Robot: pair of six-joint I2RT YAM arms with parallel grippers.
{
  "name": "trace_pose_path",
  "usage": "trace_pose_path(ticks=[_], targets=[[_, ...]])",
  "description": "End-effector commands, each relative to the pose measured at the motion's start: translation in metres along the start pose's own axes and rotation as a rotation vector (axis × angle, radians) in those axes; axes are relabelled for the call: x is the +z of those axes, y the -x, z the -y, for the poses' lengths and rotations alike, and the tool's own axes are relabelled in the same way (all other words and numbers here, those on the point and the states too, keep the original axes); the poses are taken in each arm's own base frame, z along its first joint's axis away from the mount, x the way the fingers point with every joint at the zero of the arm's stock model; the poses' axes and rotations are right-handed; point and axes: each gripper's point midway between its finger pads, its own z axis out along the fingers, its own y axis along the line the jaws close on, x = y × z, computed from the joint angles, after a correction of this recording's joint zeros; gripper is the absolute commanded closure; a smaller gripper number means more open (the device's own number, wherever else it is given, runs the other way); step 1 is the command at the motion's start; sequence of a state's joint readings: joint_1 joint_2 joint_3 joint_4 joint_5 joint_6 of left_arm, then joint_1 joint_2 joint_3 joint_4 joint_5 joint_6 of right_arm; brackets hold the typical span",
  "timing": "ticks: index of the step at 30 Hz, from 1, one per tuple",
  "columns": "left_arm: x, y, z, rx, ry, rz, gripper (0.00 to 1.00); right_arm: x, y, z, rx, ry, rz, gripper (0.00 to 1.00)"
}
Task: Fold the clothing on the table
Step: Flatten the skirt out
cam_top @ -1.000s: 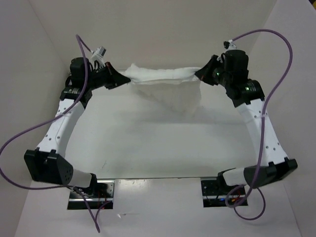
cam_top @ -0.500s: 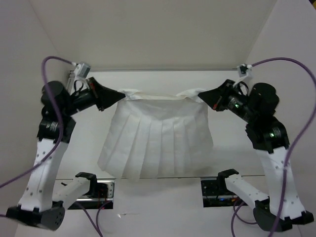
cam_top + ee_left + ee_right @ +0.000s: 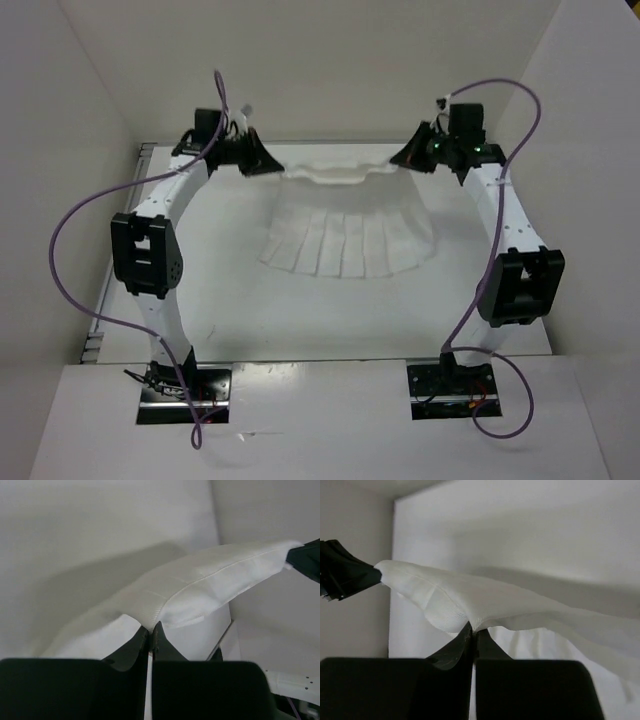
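Left claw (image 3: 262, 163) and right claw (image 3: 402, 157) are both clamped tight, each pinching one top corner of the clothing (image 3: 345, 235), so it's stretched between them over the far end of the table (image 3: 300, 310), pleats spreading toward the near side

One soft white pleated fabric garment (image 3: 345, 235) is counted on one flat matte white table (image 3: 300, 320). Two white-and-black jointed robot arms (image 3: 150, 250) (image 3: 515, 270) are seen, and two thin purple cables (image 3: 56, 245) (image 3: 466, 312) are noted.
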State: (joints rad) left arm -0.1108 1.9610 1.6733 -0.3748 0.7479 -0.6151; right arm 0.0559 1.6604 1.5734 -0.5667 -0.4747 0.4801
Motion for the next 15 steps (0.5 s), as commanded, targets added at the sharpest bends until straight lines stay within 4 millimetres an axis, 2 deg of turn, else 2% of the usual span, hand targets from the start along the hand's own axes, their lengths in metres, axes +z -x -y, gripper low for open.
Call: trace_pose_path(ticks=[1, 3, 5, 7, 8, 9, 10, 11, 12, 13, 14, 15], targets=[[-0.079, 0.083, 0.130, 0.308, -0.168, 0.277, 1.00, -0.081, 0.089, -0.082, -0.223, 0.136, 0.323, 1.00], [-0.099, 0.090, 0.147, 0.341, -0.173, 0.323, 1.00, -0.100, 0.093, -0.096, -0.245, 0.156, 0.362, 1.00], [-0.106, 0.083, 0.149, 0.350, -0.169, 0.342, 1.00, -0.104, 0.083, -0.098, -0.250, 0.178, 0.348, 1.00], [-0.108, 0.070, 0.144, 0.341, -0.171, 0.342, 1.00, -0.097, 0.056, -0.086, -0.203, 0.188, 0.282, 0.99], [-0.084, 0.043, 0.112, 0.267, -0.138, 0.265, 0.95, -0.081, 0.032, -0.066, -0.165, 0.165, 0.211, 0.97], [-0.081, 0.028, 0.100, 0.233, -0.126, 0.242, 0.93, -0.076, 0.013, -0.055, -0.126, 0.153, 0.157, 0.94], [-0.070, 0.010, 0.086, 0.184, -0.108, 0.206, 0.90, -0.077, -0.010, -0.047, -0.093, 0.142, 0.092, 0.88], [-0.059, -0.013, 0.070, 0.134, -0.093, 0.158, 0.85, -0.065, -0.046, -0.023, -0.009, 0.100, -0.005, 0.88], [-0.048, -0.058, 0.032, 0.005, -0.050, 0.069, 0.68, -0.065, -0.068, -0.014, 0.024, 0.088, -0.061, 0.84], [-0.043, -0.088, 0.021, -0.057, -0.046, 0.005, 0.59, -0.077, -0.087, -0.016, 0.047, 0.103, -0.093, 0.76], [-0.040, -0.116, 0.012, -0.104, -0.043, -0.047, 0.48, -0.077, -0.126, 0.005, 0.147, 0.045, -0.191, 0.64], [-0.044, -0.162, -0.006, -0.195, -0.008, -0.124, 0.40, -0.084, -0.144, 0.008, 0.188, 0.032, -0.228, 0.61]])
